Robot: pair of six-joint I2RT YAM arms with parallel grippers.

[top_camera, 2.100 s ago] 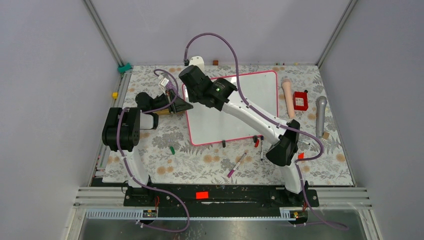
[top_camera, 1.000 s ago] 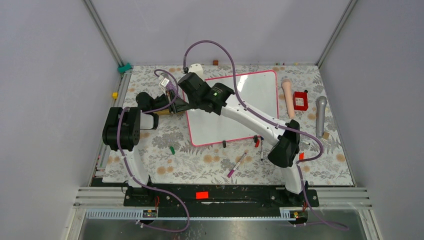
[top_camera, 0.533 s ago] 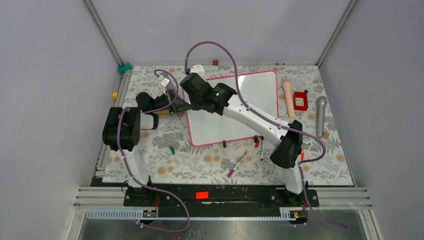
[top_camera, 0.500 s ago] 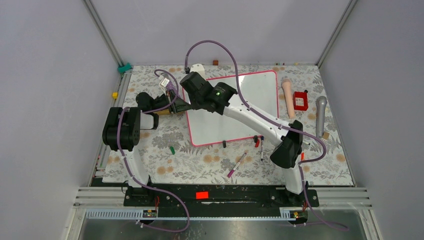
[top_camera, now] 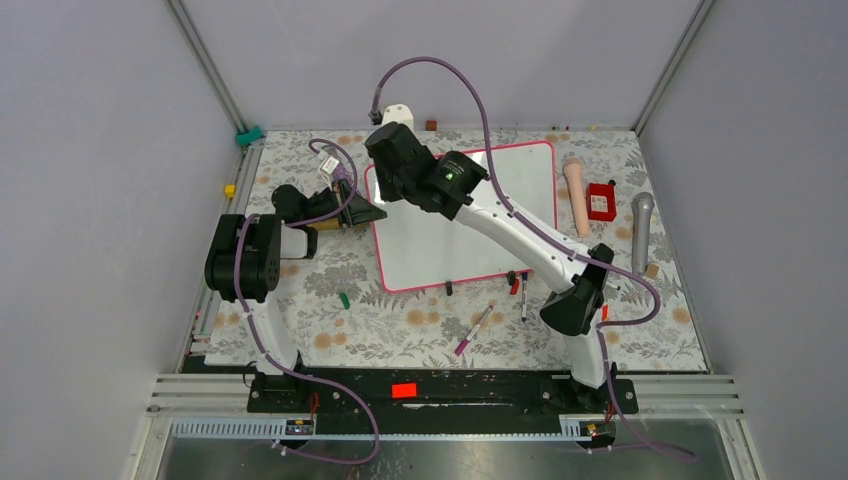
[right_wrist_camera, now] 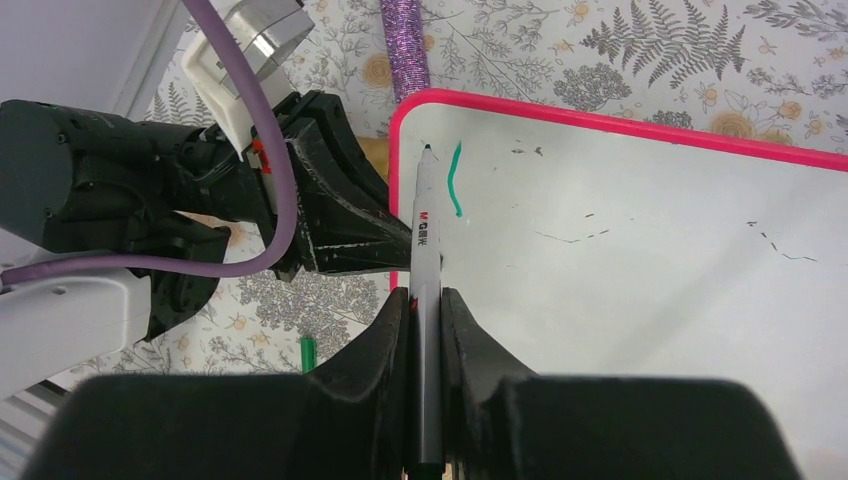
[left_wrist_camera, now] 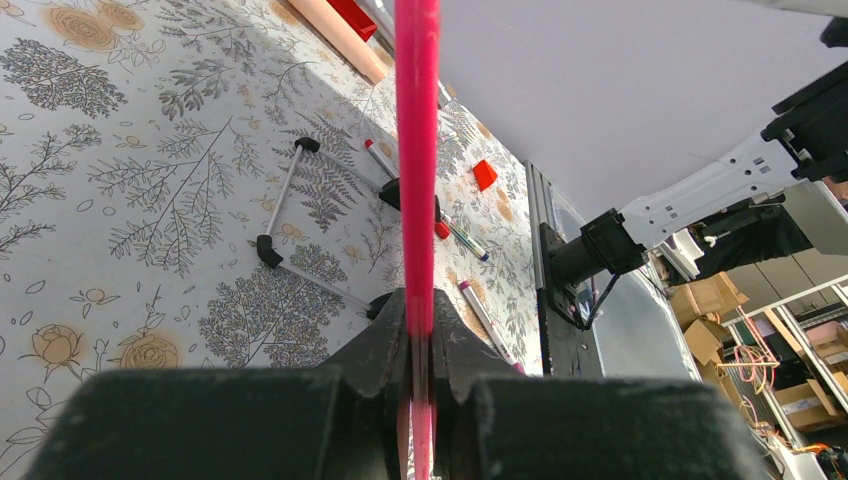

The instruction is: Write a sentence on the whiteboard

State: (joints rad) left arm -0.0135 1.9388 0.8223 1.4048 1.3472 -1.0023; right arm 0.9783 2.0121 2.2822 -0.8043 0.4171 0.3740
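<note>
Right gripper (right_wrist_camera: 425,296) | clamps marker (right_wrist_camera: 424,220) | lower barrel hidden | whiteboard (right_wrist_camera: 650,250) cropped

Soft, even light falls from above in the top view, and the arms cast only faint, short shadows on the bench (top_camera: 400,325). The glossy board (top_camera: 440,250) reads bright white without harsh glare. The strip nearest the arm bases is dimmer.

In the left wrist view, the left hand (left_wrist_camera: 420,315) is a dark, unfocused mass. The board's pink edge rising from it is smeared and oversaturated, while the bench print beyond the hand is sharp. Straight lines bow toward the edges.

In the right wrist view, the right hand (right_wrist_camera: 425,300) is equally dark and blurred. The marker (right_wrist_camera: 422,225) sharpens toward its tip, ahead of the fingers.
</note>
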